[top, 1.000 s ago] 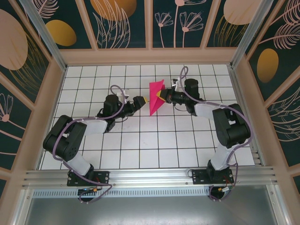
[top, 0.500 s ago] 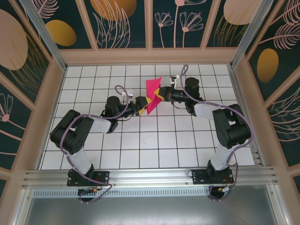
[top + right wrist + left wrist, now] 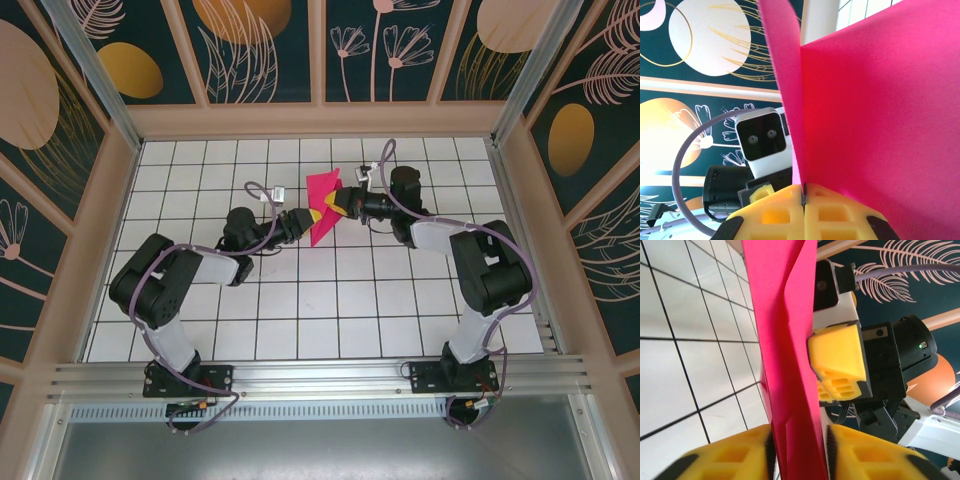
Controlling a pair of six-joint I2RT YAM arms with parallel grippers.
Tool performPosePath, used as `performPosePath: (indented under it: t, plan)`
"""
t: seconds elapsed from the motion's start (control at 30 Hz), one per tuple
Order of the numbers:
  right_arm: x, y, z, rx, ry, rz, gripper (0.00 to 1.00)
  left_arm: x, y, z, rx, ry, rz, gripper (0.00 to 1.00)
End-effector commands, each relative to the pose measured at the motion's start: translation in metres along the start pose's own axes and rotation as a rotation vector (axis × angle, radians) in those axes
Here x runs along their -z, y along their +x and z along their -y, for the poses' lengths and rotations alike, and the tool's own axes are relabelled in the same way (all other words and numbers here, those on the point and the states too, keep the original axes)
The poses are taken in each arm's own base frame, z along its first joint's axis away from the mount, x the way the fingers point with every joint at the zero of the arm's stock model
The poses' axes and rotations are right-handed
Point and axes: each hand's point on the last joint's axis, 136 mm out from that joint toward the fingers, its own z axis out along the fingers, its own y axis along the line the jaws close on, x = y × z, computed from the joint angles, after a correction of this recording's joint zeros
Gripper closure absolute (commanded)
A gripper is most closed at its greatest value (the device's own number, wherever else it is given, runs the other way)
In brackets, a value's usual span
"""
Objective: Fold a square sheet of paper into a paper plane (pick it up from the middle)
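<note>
Okay, pink paper [image 3: 322, 200] is held up off the table [image 3: 300, 300], right fingers [image 3: 775, 217] pinched shut on one side, left fingers [image 3: 875, 455] closing on the opposite edge, both equally near.

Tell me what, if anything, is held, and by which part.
The pink paper, by the right gripper: it pinches its fold mid-sheet, and the left gripper is still closing its fingers on the nearer end.

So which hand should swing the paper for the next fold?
Probably left: the left hand is closing on the pink sheet at one edge, free to swing, while the right hand clamps the crease as anchor.
</note>
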Motion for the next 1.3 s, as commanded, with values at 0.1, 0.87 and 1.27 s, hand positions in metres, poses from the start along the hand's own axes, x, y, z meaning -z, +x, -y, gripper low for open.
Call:
performPosePath:
  t: [0.1, 0.87, 1.27]
  plan:
    - [0.002, -0.001, -0.002, 0.025, -0.008, -0.017, 0.95, 0.003, -0.009, 0.013, -0.075, 0.011, 0.046, 0.86]
    - [0.082, -0.035, 0.081, 0.115, 0.625, 0.302, 0.37, 0.097, -0.058, -0.087, -0.465, -1.33, 0.043, 0.86]
    - [0.11, -0.036, 0.11, 0.006, 0.677, 0.376, 0.37, 0.049, -0.028, -0.137, -0.444, -1.399, -0.132, 0.85]
